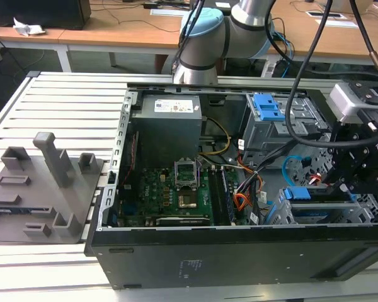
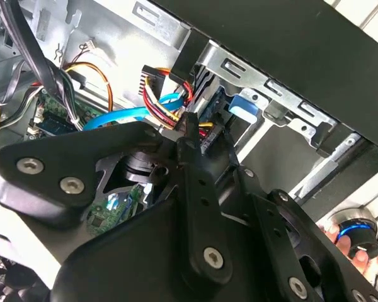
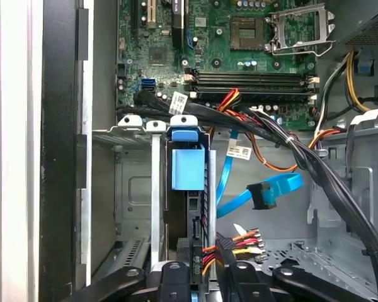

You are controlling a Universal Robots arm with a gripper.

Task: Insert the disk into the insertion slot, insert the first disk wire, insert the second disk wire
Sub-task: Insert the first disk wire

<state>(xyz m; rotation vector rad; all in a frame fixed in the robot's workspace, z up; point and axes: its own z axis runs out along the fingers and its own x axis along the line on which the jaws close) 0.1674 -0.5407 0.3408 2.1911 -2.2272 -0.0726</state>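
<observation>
The disk [image 1: 322, 214], clipped in its blue carrier [image 3: 188, 168], sits inside the insertion slot [image 3: 155, 189] at the case's front corner, on the exterior view's right. My gripper [image 3: 205, 272] hangs over the disk's connector end. It is shut on a black plug with red, yellow and black strands, the disk wire [image 2: 162, 95], and the plug [image 3: 200, 231] is pressed against the disk's end. In the second wrist view the fingertips [image 2: 188, 133] pinch that plug. A blue flat wire [image 3: 274, 189] with a black plug lies loose beside the slot.
The open computer case holds a motherboard [image 1: 176, 189], a power supply [image 1: 170, 126] and a taller grey cage with a blue latch [image 1: 268, 107]. A thick black cable bundle [image 3: 290, 145] crosses near the slot. A grey fixture [image 1: 44, 189] lies on the slatted table.
</observation>
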